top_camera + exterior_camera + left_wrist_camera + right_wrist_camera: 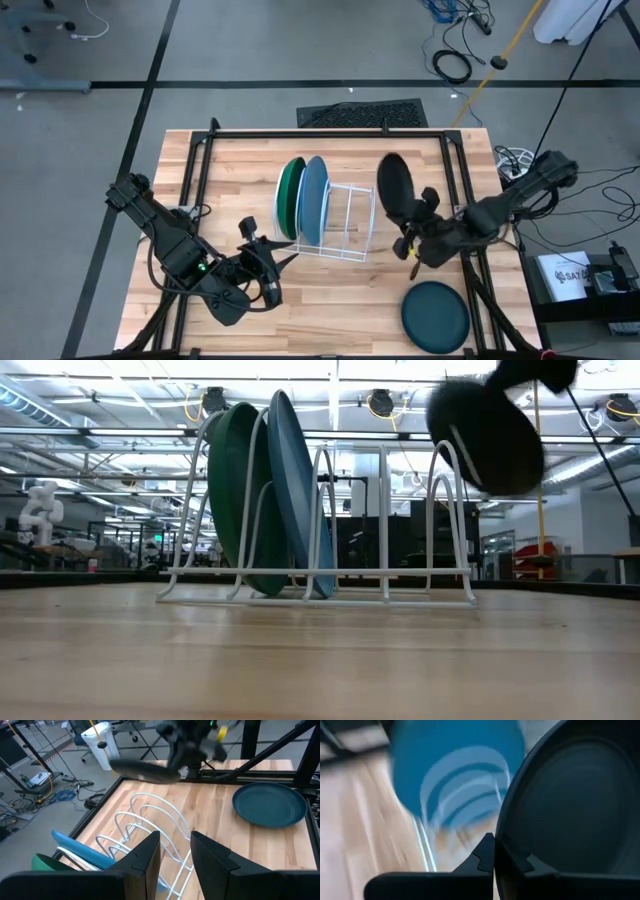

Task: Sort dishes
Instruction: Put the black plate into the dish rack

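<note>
A large green plate (290,197) and a large light blue plate (314,200) stand on edge in the left slots of the white wire rack (345,225); both also show in the low view, the green plate (232,490) and the blue plate (295,490). My right gripper (412,232) is shut on the smaller black plate (395,185), just right of the rack; in the low view the black plate (487,435) is above the rack's right end. The dark teal plate (436,317) lies flat at the near right. My left gripper (285,258) is open and empty, near the rack's near left corner. My right gripper pinches the black plate's rim (502,840) between its two fingers, one on each face, at the plate's near edge (407,220). The fingers come slanting down from the table's right. The plate stands nearly on edge, lifted clear of table and rack.
The rack's right slots (420,520) hold nothing. A black frame (330,133) runs around the table's far edge and sides. Bare wood lies in front of the rack (330,300). Cables lie on the floor and a yellow pole stands upright beyond the far edge.
</note>
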Controlling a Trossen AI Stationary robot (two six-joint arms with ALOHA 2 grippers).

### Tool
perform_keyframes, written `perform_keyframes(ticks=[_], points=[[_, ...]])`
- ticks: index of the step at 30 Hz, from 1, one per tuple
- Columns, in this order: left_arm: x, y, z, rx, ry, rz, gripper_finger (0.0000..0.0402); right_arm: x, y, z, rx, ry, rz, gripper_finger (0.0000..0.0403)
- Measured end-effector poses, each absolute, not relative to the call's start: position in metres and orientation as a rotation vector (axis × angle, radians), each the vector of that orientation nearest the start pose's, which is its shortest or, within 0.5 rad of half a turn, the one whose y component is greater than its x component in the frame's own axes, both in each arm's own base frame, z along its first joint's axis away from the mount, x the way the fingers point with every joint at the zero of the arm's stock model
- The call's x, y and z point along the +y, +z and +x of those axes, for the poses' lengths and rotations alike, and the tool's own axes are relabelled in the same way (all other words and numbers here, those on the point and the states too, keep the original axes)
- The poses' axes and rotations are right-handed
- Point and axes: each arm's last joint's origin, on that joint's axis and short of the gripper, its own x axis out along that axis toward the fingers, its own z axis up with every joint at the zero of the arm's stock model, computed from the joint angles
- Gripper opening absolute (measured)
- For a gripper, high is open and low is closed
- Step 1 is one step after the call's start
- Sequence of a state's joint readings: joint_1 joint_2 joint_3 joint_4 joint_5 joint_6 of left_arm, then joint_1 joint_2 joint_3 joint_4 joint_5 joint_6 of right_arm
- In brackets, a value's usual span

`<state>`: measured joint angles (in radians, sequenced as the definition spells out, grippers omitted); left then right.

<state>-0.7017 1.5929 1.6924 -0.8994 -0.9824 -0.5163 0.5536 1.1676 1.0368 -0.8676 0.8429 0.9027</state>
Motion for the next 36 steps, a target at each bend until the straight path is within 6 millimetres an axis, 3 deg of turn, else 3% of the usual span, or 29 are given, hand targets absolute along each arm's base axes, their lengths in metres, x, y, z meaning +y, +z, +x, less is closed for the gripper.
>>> perform_keyframes(ticks=[7,13,22,36], points=[[-0.189,0.391,0.261,0.442,0.390,0.100,0.0118,0.111,0.348,0.211,0.236,-0.445,0.130,0.0000],[-0.189,0.391,0.261,0.437,0.402,0.110,0.0118,0.131,0.354,0.239,0.096,-0.388,0.099,0.0000],[-0.190,0.392,0.260,0.430,0.408,0.110,0.0118,0.160,0.322,0.293,-0.006,-0.366,0.046,0.0001],[-0.194,0.392,0.257,0.416,0.406,0.116,0.0118,0.156,0.252,0.342,0.039,-0.537,0.116,0.0003]])
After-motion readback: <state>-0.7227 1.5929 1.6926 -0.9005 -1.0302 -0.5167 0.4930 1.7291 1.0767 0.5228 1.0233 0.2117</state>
